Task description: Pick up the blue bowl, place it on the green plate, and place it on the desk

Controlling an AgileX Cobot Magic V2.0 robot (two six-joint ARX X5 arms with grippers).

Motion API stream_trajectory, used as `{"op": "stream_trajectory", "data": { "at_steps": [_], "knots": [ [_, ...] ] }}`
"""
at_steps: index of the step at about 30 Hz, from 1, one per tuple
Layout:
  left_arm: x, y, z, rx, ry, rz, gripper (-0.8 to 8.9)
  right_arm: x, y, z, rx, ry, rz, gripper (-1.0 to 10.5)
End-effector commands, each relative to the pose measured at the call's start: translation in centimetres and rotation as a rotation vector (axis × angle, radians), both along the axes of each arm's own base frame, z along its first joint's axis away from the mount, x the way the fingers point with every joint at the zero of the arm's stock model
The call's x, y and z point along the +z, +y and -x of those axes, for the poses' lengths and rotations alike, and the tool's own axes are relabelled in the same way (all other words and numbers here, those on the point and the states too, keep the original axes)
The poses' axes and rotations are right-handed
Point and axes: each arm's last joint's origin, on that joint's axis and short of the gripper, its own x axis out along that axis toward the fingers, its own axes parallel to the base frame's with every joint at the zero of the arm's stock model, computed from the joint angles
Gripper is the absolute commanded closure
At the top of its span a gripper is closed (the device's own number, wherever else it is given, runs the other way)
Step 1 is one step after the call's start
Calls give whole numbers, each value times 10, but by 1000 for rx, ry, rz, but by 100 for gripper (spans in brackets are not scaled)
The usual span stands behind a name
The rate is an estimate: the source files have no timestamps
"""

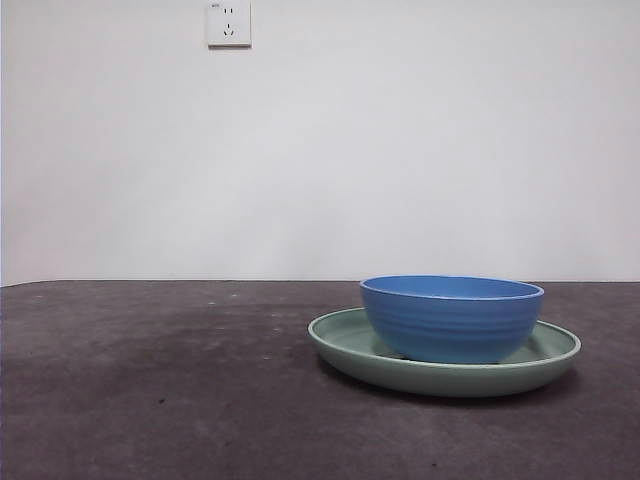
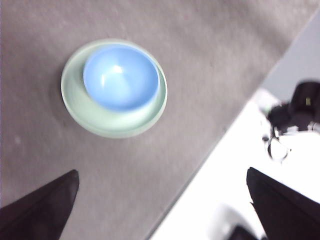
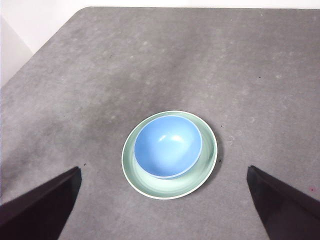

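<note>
- The green plate (image 1: 444, 372) lies flat on the desk (image 1: 150, 380), nearest the front camera, a broad low base for what it carries
- The blue bowl (image 1: 452, 317) stands upright inside the plate, a little off its centre, so the stacking step looks done
- Both arms hang high above, well apart from the dishes: the left gripper (image 2: 160, 200) and the right gripper (image 3: 162, 200) each have jaws spread wide and hold nothing, the left one moving, the right one probably waiting before the bowl goes to the desk
- A wall socket (image 1: 229, 23) sits far behind
</note>
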Motion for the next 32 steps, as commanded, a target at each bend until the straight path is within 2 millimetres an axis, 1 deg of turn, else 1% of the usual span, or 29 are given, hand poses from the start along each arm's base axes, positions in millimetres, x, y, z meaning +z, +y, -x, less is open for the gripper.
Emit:
{"op": "stream_trajectory", "data": {
  "at_steps": [1, 5, 7, 12, 15, 17, 20, 25, 32],
  "knots": [
    [-8, 15, 17, -18, 25, -37, 188, 2, 0, 0, 1, -4, 3, 261],
    [-19, 38, 40, 19, 12, 17, 188, -10, 1, -7, 5, 75, 17, 262],
    [-25, 48, 49, 30, -11, 55, 188, -21, 2, -11, 13, 121, 19, 262],
    [-45, 69, 68, 61, -57, 147, 188, -58, 5, -24, 29, 254, 11, 262],
    [-56, 77, 75, 84, -81, 169, 188, -80, 7, -33, 27, 304, 2, 262],
    [-64, 83, 79, 130, -115, 164, 188, -91, 8, -38, 23, 320, -3, 262],
    [-72, 89, 83, 167, -139, 146, 188, -103, 9, -47, 9, 337, -17, 262],
    [-73, 99, 92, 183, -138, 167, 188, -112, 12, -68, -10, 378, 0, 262],
    [-68, 115, 108, 183, -188, 232, 188, -131, 18, -106, -9, 472, 19, 262]
  ]
}}
